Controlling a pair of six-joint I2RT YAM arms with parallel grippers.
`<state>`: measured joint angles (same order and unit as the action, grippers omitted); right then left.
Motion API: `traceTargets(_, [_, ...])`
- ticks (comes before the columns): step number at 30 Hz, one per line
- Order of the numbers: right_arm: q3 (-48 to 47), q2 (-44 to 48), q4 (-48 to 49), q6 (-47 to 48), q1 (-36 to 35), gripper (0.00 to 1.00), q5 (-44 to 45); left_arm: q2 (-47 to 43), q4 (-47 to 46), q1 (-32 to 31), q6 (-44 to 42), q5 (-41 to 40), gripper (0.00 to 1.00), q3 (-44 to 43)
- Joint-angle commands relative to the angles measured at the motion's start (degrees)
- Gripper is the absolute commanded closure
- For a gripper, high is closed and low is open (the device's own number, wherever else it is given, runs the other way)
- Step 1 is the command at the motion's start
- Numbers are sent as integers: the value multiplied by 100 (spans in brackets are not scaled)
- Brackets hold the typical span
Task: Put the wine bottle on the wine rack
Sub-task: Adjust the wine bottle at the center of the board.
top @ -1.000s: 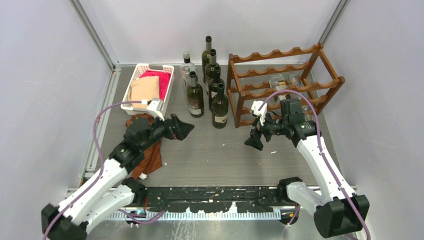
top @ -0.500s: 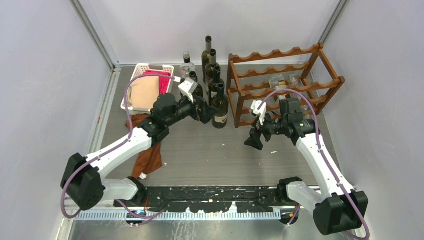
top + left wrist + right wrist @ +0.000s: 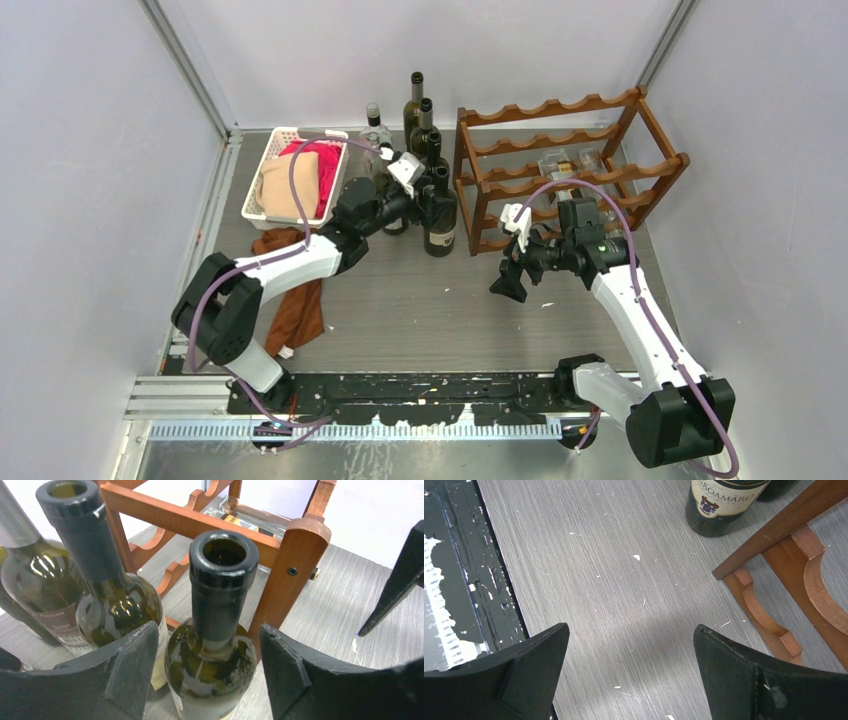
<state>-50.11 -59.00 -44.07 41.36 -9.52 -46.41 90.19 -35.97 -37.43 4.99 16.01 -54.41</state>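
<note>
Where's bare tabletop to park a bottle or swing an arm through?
Free: the table between the bottles, the wine rack and the arm bases, right pincer hovering over it. Crowded: bottles packed by the rack's left post, left pincer straddling the front bottle; basket and brown cloth at left.

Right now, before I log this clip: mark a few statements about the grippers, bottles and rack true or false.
1. The fingers of the left gripper stand either side of a dark bottle beside the wine rack. True.
2. That bottle is corked. False: its mouth is open.
3. The right gripper holds a bottle. False: it is open over the table, nothing between its fingers.
4. Clear bottles lie in the wine rack. True.
5. The white basket holds bottles. False: it holds cloth.
</note>
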Motion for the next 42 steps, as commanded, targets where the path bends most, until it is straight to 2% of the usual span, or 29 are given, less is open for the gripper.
traceTargets(1, [-24,35,39,148,29,0,-98,121,-865,21,-175,-21,30,-457])
traceTargets(5, [-17,32,39,170,31,0,-90,295,-848,25,-127,30,44,-605])
traceTargets(9, [-14,31,31,192,29,0,-79,430,-824,21,-104,127,53,-697])
traceTargets(10, [-13,31,31,196,29,0,-80,445,-818,25,-111,141,58,-706])
traceTargets(13, [-15,38,17,212,31,0,-71,390,-726,21,-185,231,90,-704])
traceTargets(14, [-16,38,13,214,34,0,-64,313,-665,25,-228,296,97,-683])
traceTargets(15, [-17,38,13,222,30,0,-63,224,-602,24,-280,366,99,-655])
traceTargets(18, [-23,48,9,223,31,0,-52,-238,-133,24,-467,569,100,-564])
traceTargets(21, [-42,60,-12,223,31,0,-37,-872,811,25,-926,853,100,-641])
traceTargets(29, [-189,132,31,-15,67,0,212,-2139,4615,3,-2512,1189,100,-1235])
traceTargets(34, [-234,130,386,-568,173,0,634,-2321,6789,-160,-3112,1137,100,-1795])
traceTargets(37, [-262,124,685,-1011,280,0,1037,-2326,7422,-516,-3452,830,100,-1764])
traceTargets(42, [-197,198,1241,-1757,596,0,1555,-2083,7712,-1436,-4028,22,100,-1608])
